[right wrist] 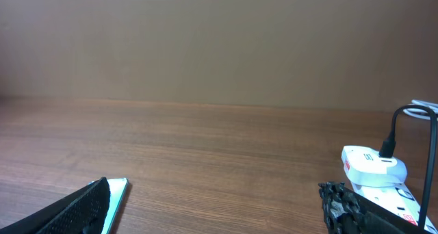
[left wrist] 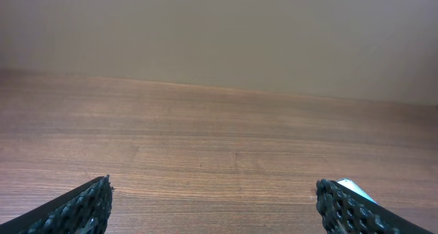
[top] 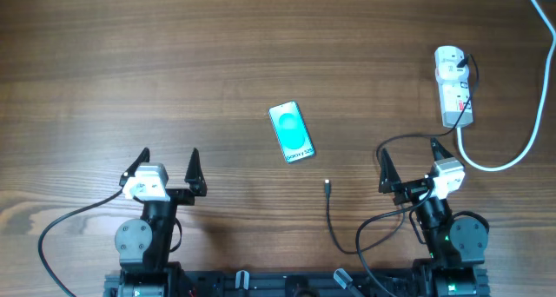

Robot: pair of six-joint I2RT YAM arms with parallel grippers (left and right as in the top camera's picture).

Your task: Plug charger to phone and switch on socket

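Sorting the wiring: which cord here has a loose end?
The thin black charger cable: its connector tip lies free near the phone; the thick white cord runs off frame.

Phone (top: 291, 132) centre of table (top: 174, 54); socket (top: 453, 86) far right; charger (top: 329, 201) plugged into socket, tip near phone, apart.

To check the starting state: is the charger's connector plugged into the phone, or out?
Out. The charger tip lies on the bare table, apart from the phone; its other end is plugged into the socket.
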